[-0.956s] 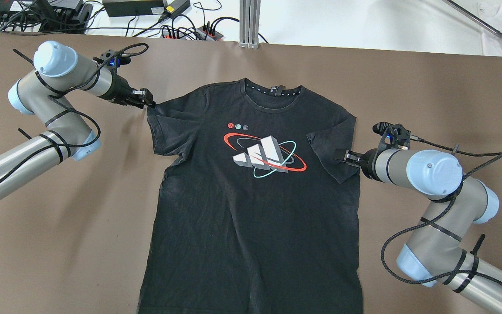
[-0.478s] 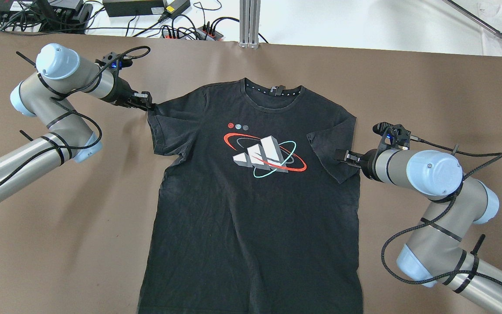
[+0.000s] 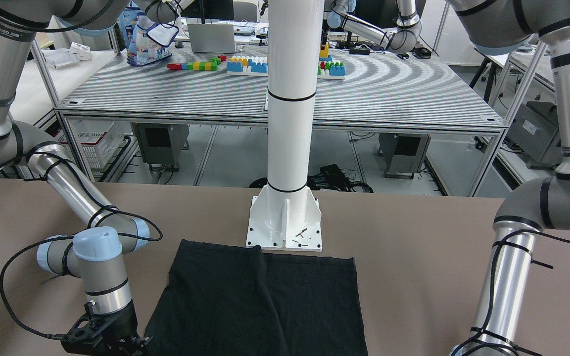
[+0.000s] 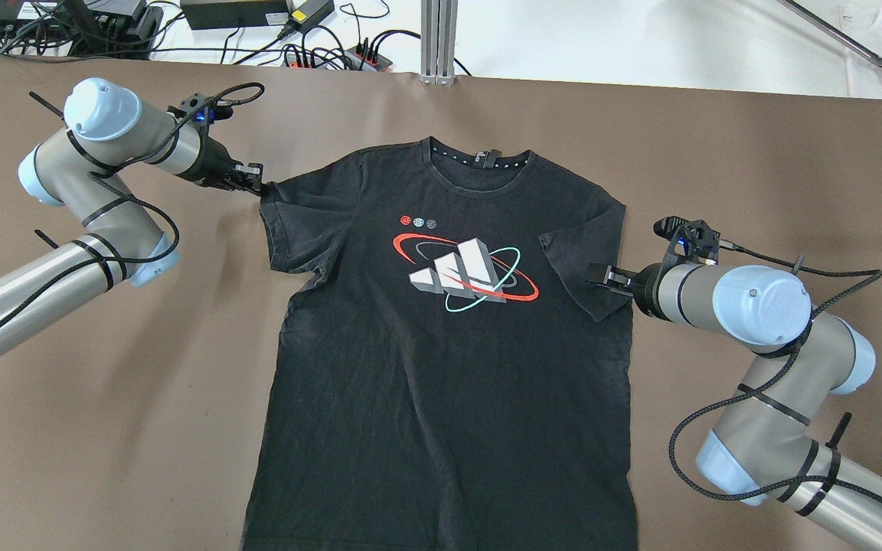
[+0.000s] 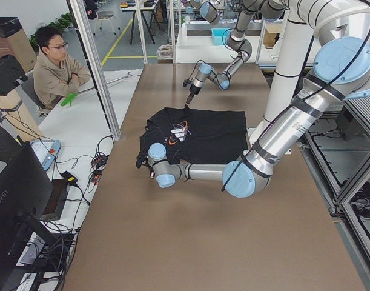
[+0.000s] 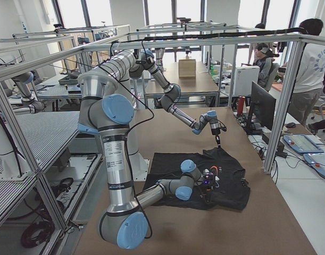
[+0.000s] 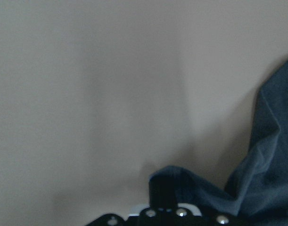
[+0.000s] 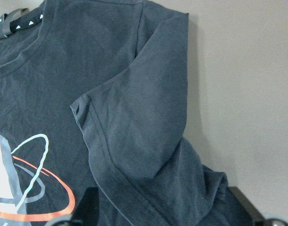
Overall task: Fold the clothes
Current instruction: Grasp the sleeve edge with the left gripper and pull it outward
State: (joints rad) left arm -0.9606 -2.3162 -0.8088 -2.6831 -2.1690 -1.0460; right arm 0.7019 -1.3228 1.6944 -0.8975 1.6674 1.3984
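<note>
Black T-shirt [image 4: 441, 337] lies flat, face up, in the middle of the brown table [image 4: 104, 428], collar toward the far edge, printed logo [image 4: 465, 275] showing, hem running off the near edge of the overhead view. The sleeve on the overhead's right is already folded in over the chest; the sleeve on its left is spread outward. Right gripper [image 4: 600, 275] sits at that folded sleeve's lower edge, open and hovering above the cloth, not holding the fabric. Left gripper [image 4: 256, 184] is at the tip of the other sleeve, low to the table; the wrist view shows a peak of cloth rising at its fingers, so it reads as pinched on that sleeve. Step in hand is likely the left sleeve fold-in. To do it well: lift only enough to clear the table, carry the sleeve across toward the logo, lay it flat to match the other side, and keep the body from dragging. White pillar base [image 3: 285, 225] stands at the hem.
</note>
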